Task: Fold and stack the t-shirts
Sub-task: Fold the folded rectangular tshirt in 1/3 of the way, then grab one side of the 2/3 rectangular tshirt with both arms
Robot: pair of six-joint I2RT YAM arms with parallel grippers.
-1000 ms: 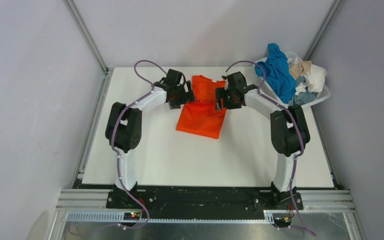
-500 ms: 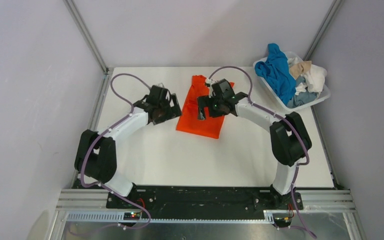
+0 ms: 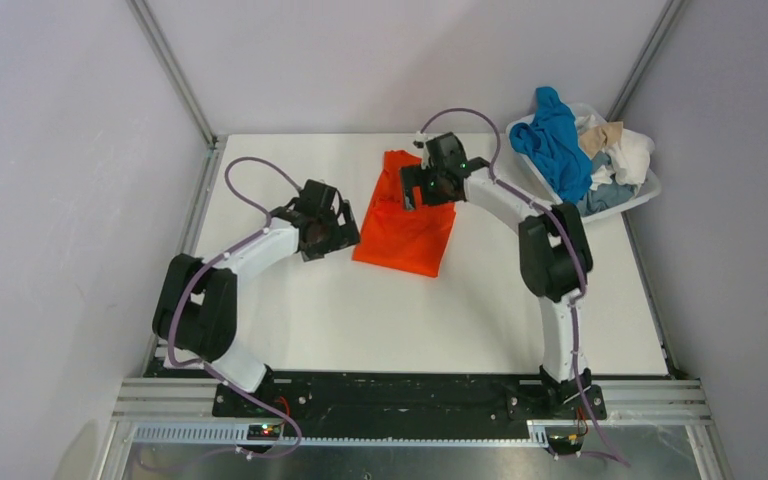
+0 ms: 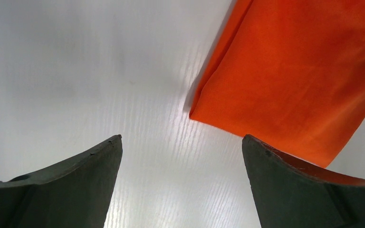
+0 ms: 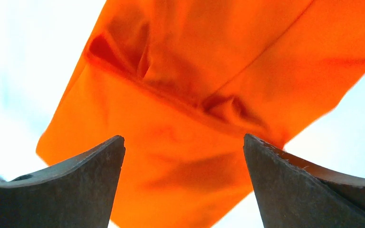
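The orange t-shirt (image 3: pixel 405 225) lies folded into a rough rectangle on the white table (image 3: pixel 290 320), far centre. My left gripper (image 3: pixel 332 232) is open and empty, just left of the shirt's near-left corner (image 4: pixel 204 111), over bare table. My right gripper (image 3: pixel 412 192) is open and empty, hovering above the shirt's far half; its wrist view shows the orange cloth (image 5: pixel 195 85) with creases below the spread fingers (image 5: pixel 85 166). Other t-shirts, blue (image 3: pixel 558 145), beige (image 3: pixel 605 135), white (image 3: pixel 632 152) and pale grey-blue (image 3: pixel 608 195), are heaped at the far right.
A white plastic basket (image 3: pixel 650 190) holding the heap stands at the table's far right corner. Grey walls and metal frame posts enclose the table at the back and sides. A black rail with the arm bases runs along the near edge.
Both grippers have let go of the shirt. The left arm has swung left and nearer, off the cloth. The right gripper moved left over the shirt, then slightly farther back. The far end now lies flatter.
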